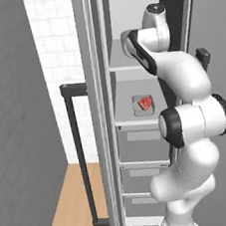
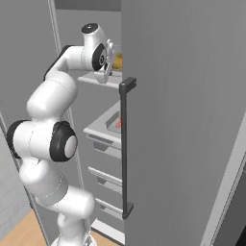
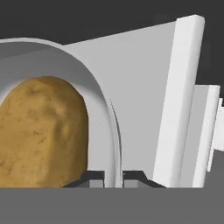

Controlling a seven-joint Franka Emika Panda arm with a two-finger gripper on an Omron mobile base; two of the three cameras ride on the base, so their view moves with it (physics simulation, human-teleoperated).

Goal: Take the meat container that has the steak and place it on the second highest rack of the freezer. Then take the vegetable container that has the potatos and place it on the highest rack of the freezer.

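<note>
I have the freezer (image 1: pixel 137 132) open ahead, its door edge (image 1: pixel 101 111) running top to bottom through the middle; the arm (image 1: pixel 187 126) rises from five o'clock and bends up toward one o'clock, reaching over the highest rack (image 1: pixel 122 67); on the second highest rack (image 1: pixel 128 120) sits a small pale tray with the steak (image 1: pixel 145 103) in it, at the centre; grey drawers (image 1: pixel 142 171) stack below toward six o'clock; a dark bar handle (image 1: pixel 80 154) stands at nine o'clock over wooden floor (image 1: pixel 72 210).

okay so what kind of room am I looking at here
Most likely a kitchen, rendered in simulation. A tall grey freezer stands open with a steak on one of its racks, there is white tiled wall beside it, and the gripper holds a dish with a potato.
</note>
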